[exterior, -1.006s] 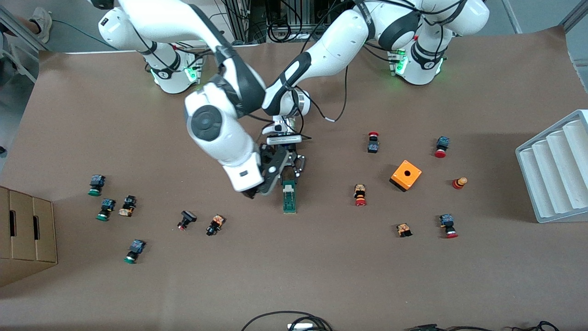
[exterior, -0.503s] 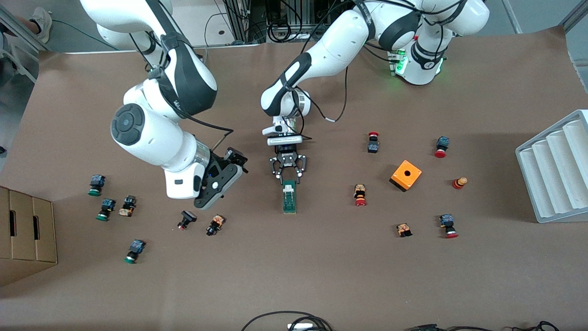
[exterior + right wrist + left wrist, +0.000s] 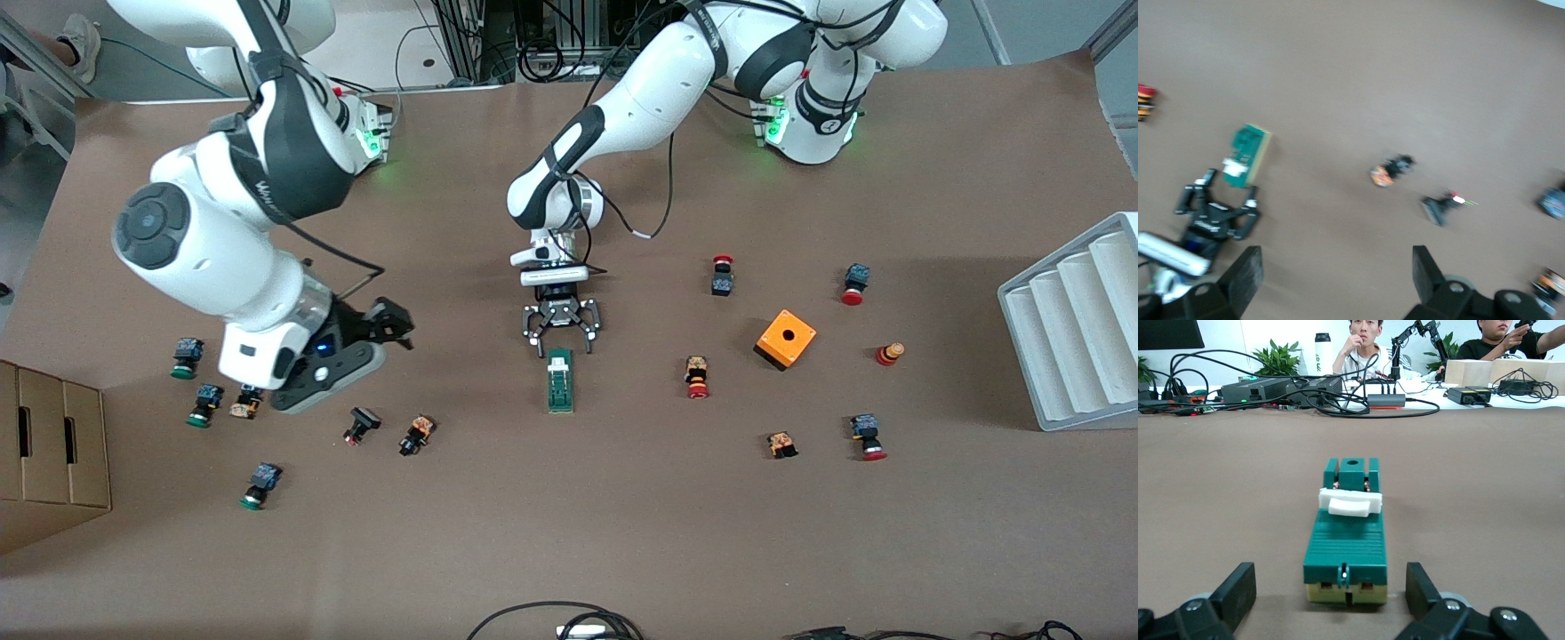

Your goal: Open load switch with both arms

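Observation:
The load switch (image 3: pixel 559 380) is a narrow green block with a white piece on top, lying flat at the table's middle. In the left wrist view the load switch (image 3: pixel 1346 533) points straight away from the camera. My left gripper (image 3: pixel 562 346) is low over its end nearest the robots' bases. It is open, a finger on either side of that end, not touching. My right gripper (image 3: pixel 397 327) hangs open and empty over bare table toward the right arm's end. The right wrist view shows the load switch (image 3: pixel 1247 155) off to one side.
Small push-buttons (image 3: pixel 360 424) lie scattered at both ends of the table, some under the right hand. An orange box (image 3: pixel 786 338) sits toward the left arm's end, with a grey ridged tray (image 3: pixel 1076 329) at that edge. A cardboard box (image 3: pixel 49 453) stands at the right arm's end.
The left gripper has opened and let go of the switch's end. The right arm has swung away from the switch toward its own end of the table.

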`<action>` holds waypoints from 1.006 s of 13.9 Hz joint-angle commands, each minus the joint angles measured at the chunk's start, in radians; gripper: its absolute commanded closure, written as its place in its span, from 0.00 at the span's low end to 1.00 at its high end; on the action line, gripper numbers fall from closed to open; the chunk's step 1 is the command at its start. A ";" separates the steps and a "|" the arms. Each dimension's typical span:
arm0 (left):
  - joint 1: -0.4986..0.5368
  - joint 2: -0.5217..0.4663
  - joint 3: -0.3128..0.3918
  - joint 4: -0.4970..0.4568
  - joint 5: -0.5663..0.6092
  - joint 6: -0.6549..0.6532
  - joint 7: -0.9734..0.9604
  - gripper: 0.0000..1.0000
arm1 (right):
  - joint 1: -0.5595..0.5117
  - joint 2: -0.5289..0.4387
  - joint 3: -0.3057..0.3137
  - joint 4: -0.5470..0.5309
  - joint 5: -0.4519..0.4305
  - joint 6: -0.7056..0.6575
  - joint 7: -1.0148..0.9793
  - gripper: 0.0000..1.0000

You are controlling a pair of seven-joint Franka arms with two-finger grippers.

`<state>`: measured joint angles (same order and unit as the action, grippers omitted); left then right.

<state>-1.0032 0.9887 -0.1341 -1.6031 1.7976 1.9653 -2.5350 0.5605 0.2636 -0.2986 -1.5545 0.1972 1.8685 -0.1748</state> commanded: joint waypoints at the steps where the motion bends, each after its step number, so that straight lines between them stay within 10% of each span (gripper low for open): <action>1: 0.002 -0.010 -0.010 0.018 -0.055 0.026 0.034 0.00 | -0.109 -0.026 0.025 -0.015 -0.061 -0.049 0.020 0.00; 9: 0.005 -0.110 -0.027 0.058 -0.383 0.029 0.450 0.00 | -0.441 -0.084 0.214 -0.053 -0.082 -0.120 0.015 0.00; 14: 0.009 -0.160 -0.027 0.104 -0.558 0.027 0.688 0.00 | -0.458 -0.159 0.227 -0.064 -0.127 -0.192 0.020 0.00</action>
<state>-1.0028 0.8601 -0.1572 -1.5046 1.3023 1.9851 -1.9409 0.1182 0.1667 -0.0926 -1.5809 0.0959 1.7068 -0.1768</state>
